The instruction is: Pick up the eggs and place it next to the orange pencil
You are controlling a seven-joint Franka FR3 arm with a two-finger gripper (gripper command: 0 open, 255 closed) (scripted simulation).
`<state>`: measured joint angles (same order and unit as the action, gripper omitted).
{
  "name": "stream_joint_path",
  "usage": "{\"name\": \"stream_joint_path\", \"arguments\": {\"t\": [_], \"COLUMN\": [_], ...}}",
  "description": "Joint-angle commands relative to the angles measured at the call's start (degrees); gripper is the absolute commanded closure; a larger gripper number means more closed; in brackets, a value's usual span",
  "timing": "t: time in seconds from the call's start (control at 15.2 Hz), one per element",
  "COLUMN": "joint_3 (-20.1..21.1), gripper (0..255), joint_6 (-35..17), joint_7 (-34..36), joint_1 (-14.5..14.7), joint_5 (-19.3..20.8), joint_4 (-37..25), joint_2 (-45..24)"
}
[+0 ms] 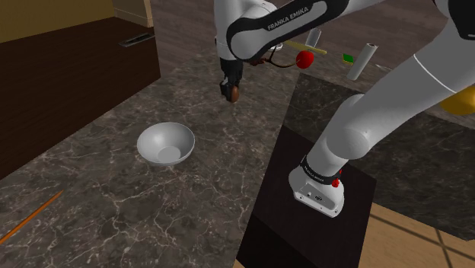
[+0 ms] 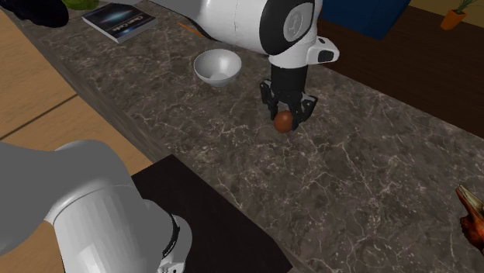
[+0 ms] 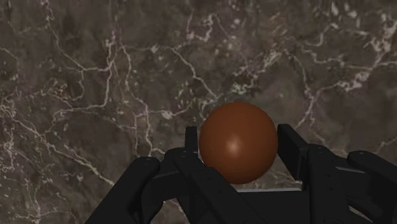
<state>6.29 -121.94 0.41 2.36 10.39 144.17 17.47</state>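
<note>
Right between the two black fingers of the gripper [image 3: 240,147] sits the egg [image 3: 236,137], a glossy reddish-brown one. In the wrist view the fingers [image 3: 191,145] are closed in to about the egg's width, one pressed on each side, so I'd call it gripped. Whether it's off the counter [image 2: 364,163] is hard to say. In the second exterior view the egg [image 2: 284,122] looks like it's touching the marble or just barely above it, with the gripper [image 2: 285,116] pointing straight down over it.

Next thing out is a white bowl [image 1: 152,141], sitting on the counter roughly between the egg and where it needs to go. Past that is the orange pencil [image 1: 30,218], well apart from the gripper, way down in the shoulder view's lower left. It lies slanted, long axis running from that corner up toward the bowl's side.

So the carry goes from the egg [image 1: 234,94] down and left in that view, and the bowl is close to the straight line. My guess is the arm has to lift enough to clear the rim or swing around it, then set the egg beside the pencil's shaft, not on top of it. Eggs roll, so a gentle put-down matters, I'd think.
</note>
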Motion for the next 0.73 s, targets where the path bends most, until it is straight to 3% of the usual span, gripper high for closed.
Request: {"name": "stream_joint_path", "arguments": {"t": [0.0, 0.66], "joint_3": [-0.06, -0.26], "gripper": [255, 255], "joint_6": [1.91, 10.11], "joint_7": [-0.46, -2.18], "joint_1": [0.10, 0.37], "joint_5": [-0.32, -1.28], "joint_4": [-0.84, -5.93], "joint_2": [1.09, 4.35]}}
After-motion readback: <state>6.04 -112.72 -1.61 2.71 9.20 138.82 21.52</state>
